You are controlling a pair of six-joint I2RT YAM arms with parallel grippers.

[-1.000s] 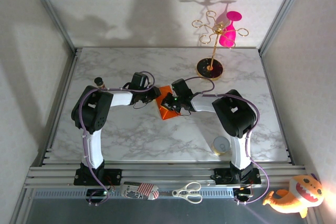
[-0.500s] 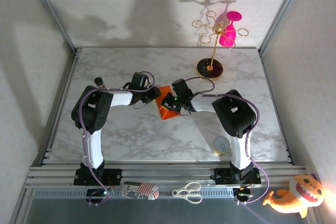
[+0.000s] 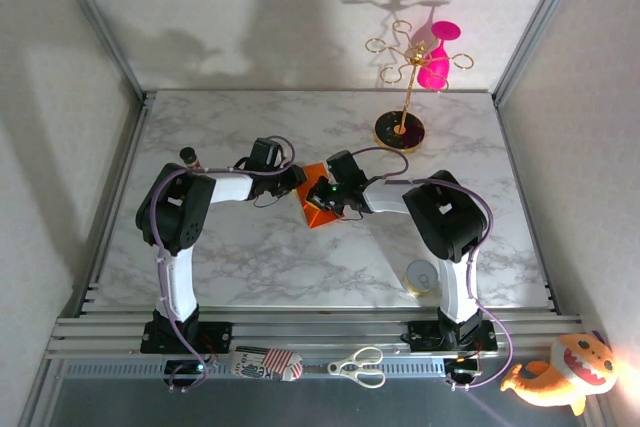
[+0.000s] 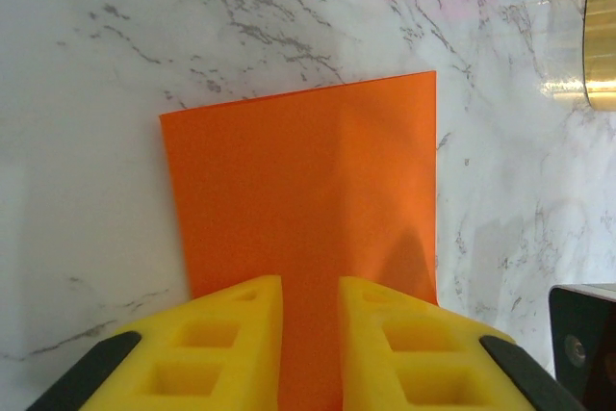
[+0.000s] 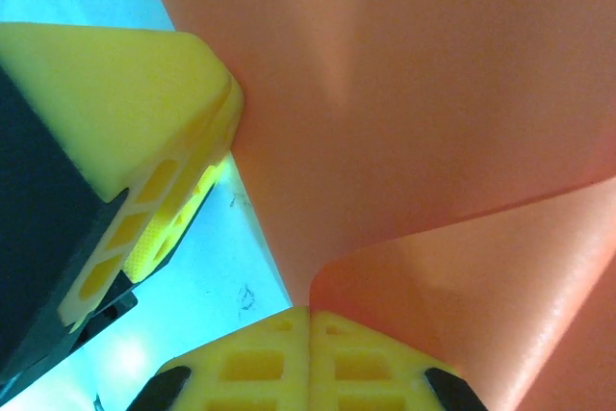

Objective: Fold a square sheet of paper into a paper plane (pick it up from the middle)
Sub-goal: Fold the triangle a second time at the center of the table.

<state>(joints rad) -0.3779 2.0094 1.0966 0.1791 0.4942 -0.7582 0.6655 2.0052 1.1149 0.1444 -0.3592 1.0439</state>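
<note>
Progress: I judge the fold barely begun. The square sheet of paper (image 3: 318, 209) sits at mid-table (image 3: 250, 257). It shows one faint lengthwise crease and no dart shape. One flap is bowed over, not yet pressed flat. The nose folds and wing folds all remain.

Pose: both my arms bend inward, elbows out, wrists meeting over the sheet. My left pincer (image 4: 310, 281) is at the sheet's 10 o'clock. Its jaws stand slightly apart with orange showing in the gap, and I cannot tell whether they bite. My right pincer (image 5: 309, 313) is at 8 o'clock, clenched on the curled edge of the sheet.
</note>
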